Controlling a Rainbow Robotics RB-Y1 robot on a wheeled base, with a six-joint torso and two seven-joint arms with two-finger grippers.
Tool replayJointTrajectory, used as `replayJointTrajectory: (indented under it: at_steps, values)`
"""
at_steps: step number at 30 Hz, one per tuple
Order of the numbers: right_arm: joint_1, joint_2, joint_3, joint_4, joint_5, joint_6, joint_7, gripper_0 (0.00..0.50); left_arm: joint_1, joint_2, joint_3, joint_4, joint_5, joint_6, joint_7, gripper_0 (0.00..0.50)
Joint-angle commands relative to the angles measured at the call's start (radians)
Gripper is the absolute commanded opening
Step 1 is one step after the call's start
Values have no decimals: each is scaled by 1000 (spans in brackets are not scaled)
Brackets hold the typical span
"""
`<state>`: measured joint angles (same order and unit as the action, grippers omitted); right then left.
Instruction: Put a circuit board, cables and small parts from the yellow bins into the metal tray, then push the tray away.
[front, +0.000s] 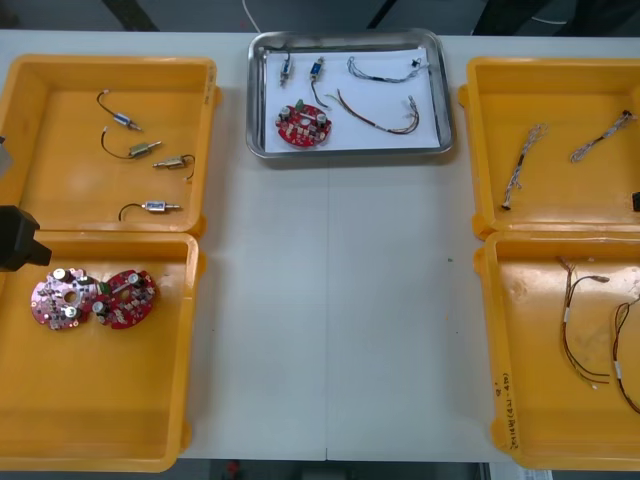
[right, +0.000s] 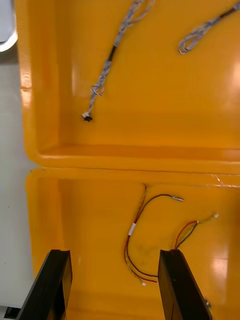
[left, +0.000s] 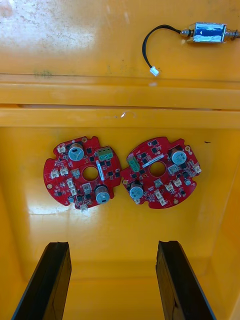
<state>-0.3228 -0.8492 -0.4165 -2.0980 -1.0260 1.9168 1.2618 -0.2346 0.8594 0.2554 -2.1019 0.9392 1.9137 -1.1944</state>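
The metal tray (front: 346, 153), white inside, stands at the table's far middle. In it lie a red circuit board (front: 303, 125), two small metal parts (front: 287, 68), a blue and white cable (front: 385, 70) and a red and yellow cable (front: 385, 115). My left gripper (left: 113, 245) hangs open above the near left yellow bin (left: 120, 235), just short of two red circuit boards (left: 82, 171) lying side by side. My right gripper (right: 114, 252) is open over the near right bin (right: 80, 225), with a red and yellow cable (right: 137, 225) ahead of its fingers.
The far left bin (front: 60, 160) holds several small metal parts (front: 143, 149). Two twisted blue and white cables (front: 525, 160) lie in the far right bin (front: 560, 190). Bare table runs between the bins, from the tray to the near edge.
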Motion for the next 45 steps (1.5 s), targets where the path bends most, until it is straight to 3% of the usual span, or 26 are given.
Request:
replayJointTrajectory:
  at_steps: [1,12,20,45]
  values:
    - [57,-39,-50,-31,23,3,-15,500,15,44,28,-29,7,6,-40,500]
    - [120,-14,-65,-31,67,3,-13,500,15,44,28,-29,7,6,-40,500]
    - [145,32,-67,-31,57,3,-18,500,15,44,28,-29,7,6,-40,500]
    - [162,32,-56,-31,61,3,-22,500,15,44,28,-29,7,6,-40,500]
